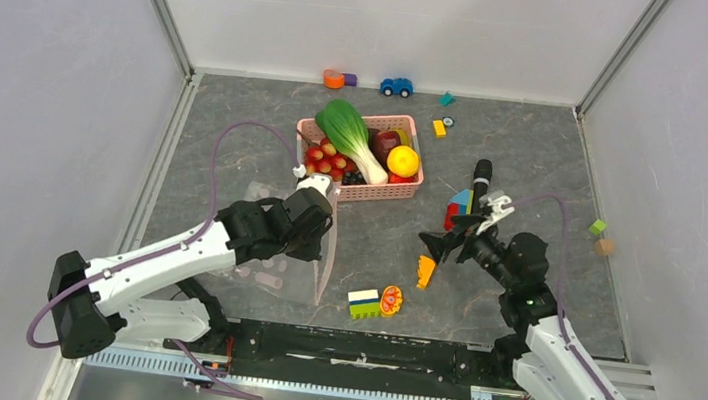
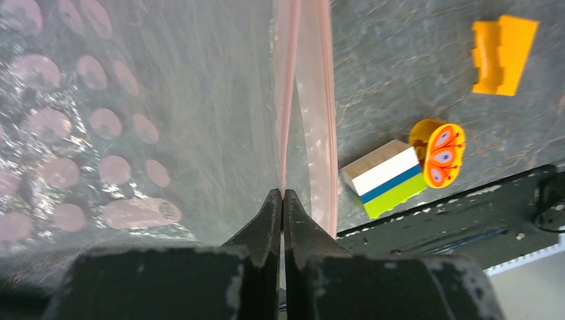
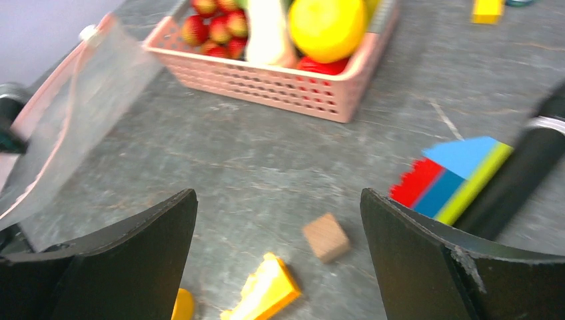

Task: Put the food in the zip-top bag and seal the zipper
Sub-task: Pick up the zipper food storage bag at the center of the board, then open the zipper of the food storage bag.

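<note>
The clear zip-top bag (image 1: pixel 288 258) is held up on edge at the left centre. My left gripper (image 1: pixel 326 219) is shut on its mouth edge. In the left wrist view the shut jaws (image 2: pixel 284 193) pinch the bag (image 2: pixel 166 100) at the pale pink zipper (image 2: pixel 286 100). The food lies in a pink basket (image 1: pixel 381 193): bok choy (image 1: pixel 348 129), citrus (image 1: pixel 403 160), strawberries (image 1: pixel 326 160), dark berries (image 1: pixel 353 175), apple (image 1: pixel 384 141). My right gripper (image 1: pixel 436 242) is open and empty, to the right of the bag. In the right wrist view its jaws (image 3: pixel 278 200) face the basket (image 3: pixel 280 87) and the bag (image 3: pixel 80 113).
An orange wedge (image 1: pixel 424 270), a green-and-white block (image 1: pixel 364 303) and an orange round piece (image 1: pixel 391 299) lie near the front. A coloured block (image 1: pixel 457 210) and a black cylinder (image 1: pixel 481 179) lie by my right gripper. A wooden cube (image 3: pixel 326 237) lies below it. A toy car (image 1: pixel 396 86) stands at the back wall.
</note>
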`<state>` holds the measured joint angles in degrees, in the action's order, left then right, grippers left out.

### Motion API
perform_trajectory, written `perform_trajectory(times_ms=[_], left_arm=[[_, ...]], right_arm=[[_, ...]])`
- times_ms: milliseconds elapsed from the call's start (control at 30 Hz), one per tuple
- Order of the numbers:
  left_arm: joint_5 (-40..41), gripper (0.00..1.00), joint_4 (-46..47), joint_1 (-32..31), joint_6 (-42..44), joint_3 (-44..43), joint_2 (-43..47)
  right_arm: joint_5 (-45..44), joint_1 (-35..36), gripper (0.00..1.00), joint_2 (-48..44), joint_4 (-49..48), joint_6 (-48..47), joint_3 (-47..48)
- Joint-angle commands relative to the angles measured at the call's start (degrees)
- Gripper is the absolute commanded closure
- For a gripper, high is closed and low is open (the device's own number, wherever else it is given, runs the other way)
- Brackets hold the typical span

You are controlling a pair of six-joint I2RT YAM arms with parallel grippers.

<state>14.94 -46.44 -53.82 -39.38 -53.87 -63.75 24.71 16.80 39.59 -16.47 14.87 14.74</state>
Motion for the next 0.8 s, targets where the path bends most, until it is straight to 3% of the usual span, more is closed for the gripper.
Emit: perform_trajectory(times_ms=[0,167,300,767], left_arm=[[1.4,0.98,1.8,-0.2,0.7,-3.4,-1.2],[1.8,0.98,1.9,-0.2,0.6,-5.7,-2.0],[1.6,0.98,2.0,-0.2,0.2,-6.3,-0.9],[-1.0,0.98,0.9,-0.2,-0.6,-4.3,5.1]], right_arm=[[-7.8,13.1,0.02,4.8,-9.9,1.6,2.3],[-20.1,27.5,0.02,13.7,-12.9,2.5,8.6],[-29.2,35.1,0.02,19.8,-13.2,2.3,14.0],[-41.8,45.3,0.01,36.0,-10.3,4.8,25.6]])
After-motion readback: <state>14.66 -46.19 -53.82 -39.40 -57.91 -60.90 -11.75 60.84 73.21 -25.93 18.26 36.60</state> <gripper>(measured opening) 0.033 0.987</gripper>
